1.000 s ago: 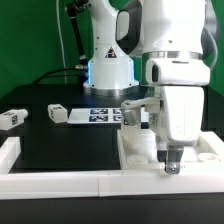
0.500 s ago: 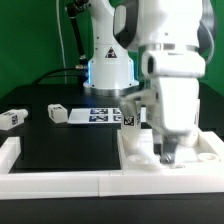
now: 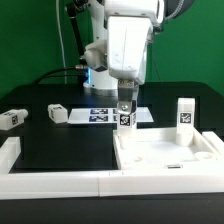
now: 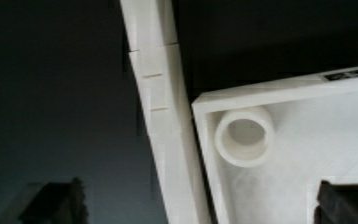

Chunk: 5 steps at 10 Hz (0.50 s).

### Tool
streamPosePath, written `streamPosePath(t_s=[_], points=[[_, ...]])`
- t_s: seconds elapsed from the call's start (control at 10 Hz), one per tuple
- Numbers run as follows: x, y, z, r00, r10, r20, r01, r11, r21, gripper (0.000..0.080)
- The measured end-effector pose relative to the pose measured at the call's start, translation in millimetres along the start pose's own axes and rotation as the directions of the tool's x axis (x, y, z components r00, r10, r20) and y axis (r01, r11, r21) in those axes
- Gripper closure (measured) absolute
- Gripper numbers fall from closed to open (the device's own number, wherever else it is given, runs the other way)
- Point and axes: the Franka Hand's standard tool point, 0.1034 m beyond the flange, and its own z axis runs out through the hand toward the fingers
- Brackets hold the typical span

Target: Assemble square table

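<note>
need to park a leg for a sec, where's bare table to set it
Widest bare patch: black table between the front rail, the lying leg and the square slab. Crowded at the back: marker board, then an upright leg under the open gripper.

We find the widest free room over the black table [image 3: 70, 148]. It is bounded in front by the white border rail [image 3: 50, 181] and behind by two lying legs, the inner leg [image 3: 57, 114] and the outer leg [image 3: 10, 118]. Over the square tabletop [image 3: 165, 158] the middle is open between two standing legs: the arm-side leg [image 3: 126, 119], directly under the arm [image 3: 125, 45], and the far-side leg [image 3: 184, 113].
</note>
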Motion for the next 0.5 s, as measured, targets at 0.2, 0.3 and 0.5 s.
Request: streamPosePath(t_s=[0.2, 0.3, 0.5], points=[[0.0, -1.1, 1.2, 0.988, 0.154, 0.0, -0.154, 0.988, 0.001, 0.0151], [-4.4, -8.1, 5.4, 0.973, 0.23, -0.001, -0.23, 0.973, 0.002, 0.0151], [-39.2, -22.5, -15.6, 0.934, 0.357, 0.027, -0.358, 0.934, 0.016, 0.0151]])
